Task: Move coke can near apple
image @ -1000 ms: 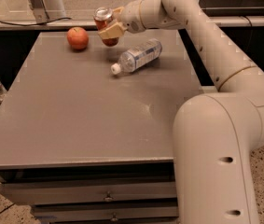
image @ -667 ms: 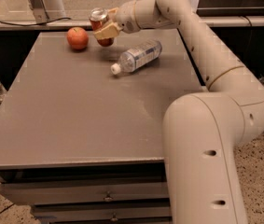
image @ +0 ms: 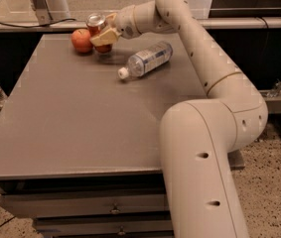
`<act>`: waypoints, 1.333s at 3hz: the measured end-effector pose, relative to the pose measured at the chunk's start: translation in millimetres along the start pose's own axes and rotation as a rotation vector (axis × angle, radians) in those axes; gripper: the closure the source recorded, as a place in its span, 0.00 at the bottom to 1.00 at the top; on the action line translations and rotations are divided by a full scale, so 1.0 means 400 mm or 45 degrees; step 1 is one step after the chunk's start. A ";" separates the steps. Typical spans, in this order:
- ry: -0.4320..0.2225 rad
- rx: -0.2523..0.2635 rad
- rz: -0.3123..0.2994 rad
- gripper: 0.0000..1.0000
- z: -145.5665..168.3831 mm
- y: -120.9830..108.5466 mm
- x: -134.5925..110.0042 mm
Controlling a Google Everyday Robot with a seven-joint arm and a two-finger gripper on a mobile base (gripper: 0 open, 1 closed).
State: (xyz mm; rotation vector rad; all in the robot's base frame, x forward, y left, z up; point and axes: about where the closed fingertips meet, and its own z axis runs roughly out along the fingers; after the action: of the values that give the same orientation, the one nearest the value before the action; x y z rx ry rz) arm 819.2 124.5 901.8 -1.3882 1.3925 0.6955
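End effector (image: pixel 103 36) at far table (image: pixel 80 128) edge, tight around cylindrical silver-topped coke can (image: pixel 96 23) just beside round apple (image: pixel 82 40).

**Finishes check**

You've got a smooth, matt grey tabletop (image: pixel 80 118). The arm shell (image: pixel 219 78) is smooth cream plastic with a slight sheen. The end effector (image: pixel 103 35), tan and matt, sits at the far edge just beside the apple (image: pixel 82 40), clamped on the coke can (image: pixel 97 23), which is glossy metal with a silver top. Apple skin is smooth. The water bottle (image: pixel 147 58) is clear glossy plastic.

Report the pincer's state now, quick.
Pincer: closed on the coke can, at the far end of the table, close beside the apple.
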 end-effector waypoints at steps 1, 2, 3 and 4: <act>0.022 -0.007 0.013 0.83 0.010 0.001 0.003; 0.041 -0.010 0.022 0.59 0.006 0.001 0.005; 0.050 -0.014 0.031 0.36 0.007 0.003 0.008; 0.054 -0.014 0.039 0.13 0.003 0.004 0.012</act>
State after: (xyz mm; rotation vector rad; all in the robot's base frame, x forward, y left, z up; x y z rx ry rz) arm 818.6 124.1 896.5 -1.3996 1.4482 0.6981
